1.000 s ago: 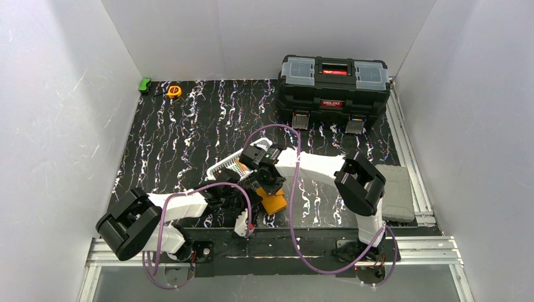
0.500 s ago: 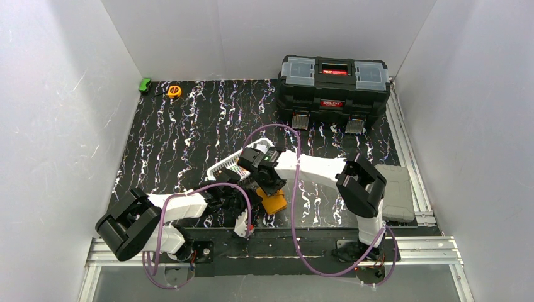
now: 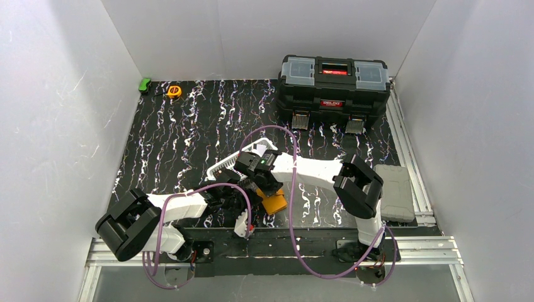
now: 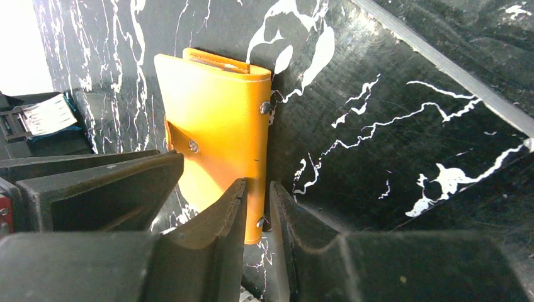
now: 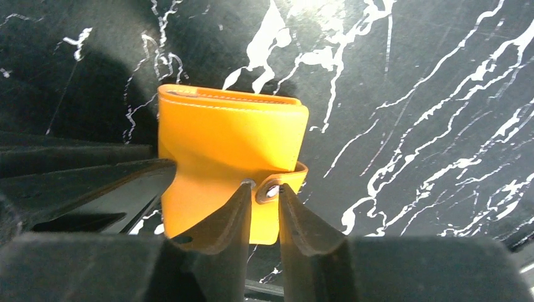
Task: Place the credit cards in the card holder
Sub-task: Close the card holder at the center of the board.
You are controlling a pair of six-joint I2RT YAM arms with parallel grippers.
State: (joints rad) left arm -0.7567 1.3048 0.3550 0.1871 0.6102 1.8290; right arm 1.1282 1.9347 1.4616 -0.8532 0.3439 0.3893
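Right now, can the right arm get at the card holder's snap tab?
Probably yes: the right gripper sits at the snap tab of the card holder, jaws slightly apart, nothing between; the left gripper pinches its edge.

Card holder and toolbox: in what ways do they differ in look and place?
The card holder is small, orange and flat; the toolbox is large, black and boxy. The card holder lies near the arms; the toolbox stands at the back, right of center. Both rest on the black mat.
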